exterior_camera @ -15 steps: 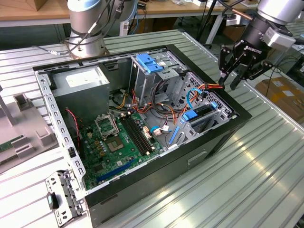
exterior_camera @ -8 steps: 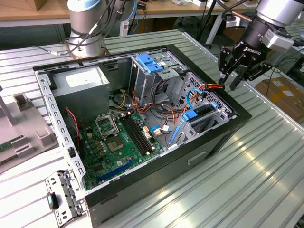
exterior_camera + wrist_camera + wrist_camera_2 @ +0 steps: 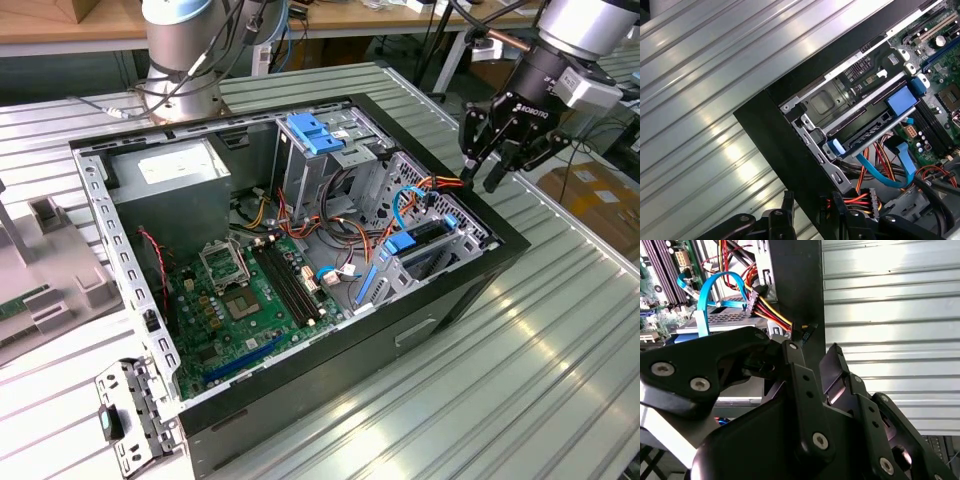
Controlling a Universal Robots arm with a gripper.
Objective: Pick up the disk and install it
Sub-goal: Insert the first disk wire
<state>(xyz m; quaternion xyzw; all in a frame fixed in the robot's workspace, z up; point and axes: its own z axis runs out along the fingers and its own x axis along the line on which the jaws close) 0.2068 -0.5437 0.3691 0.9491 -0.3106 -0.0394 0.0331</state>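
The disk (image 3: 428,237) is a dark flat slab with blue plastic rails. It sits edge-on in the metal bay at the corner of the open computer case (image 3: 440,305) on the exterior view's right. In the first wrist view the disk (image 3: 867,125) lies in that bay beside blue and orange cables. My gripper (image 3: 482,178) hangs above the case's wall there, a little higher than the bay. In both wrist views my gripper (image 3: 812,202) (image 3: 812,347) is open and holds nothing, with its two dark fingertips astride the black case wall.
Inside the case are a grey power-supply box (image 3: 175,170), a metal cage with a blue top (image 3: 315,135) and a green motherboard (image 3: 240,300). A loose metal bracket (image 3: 130,415) lies on the ribbed table (image 3: 560,350). A cardboard box (image 3: 595,195) stands beyond.
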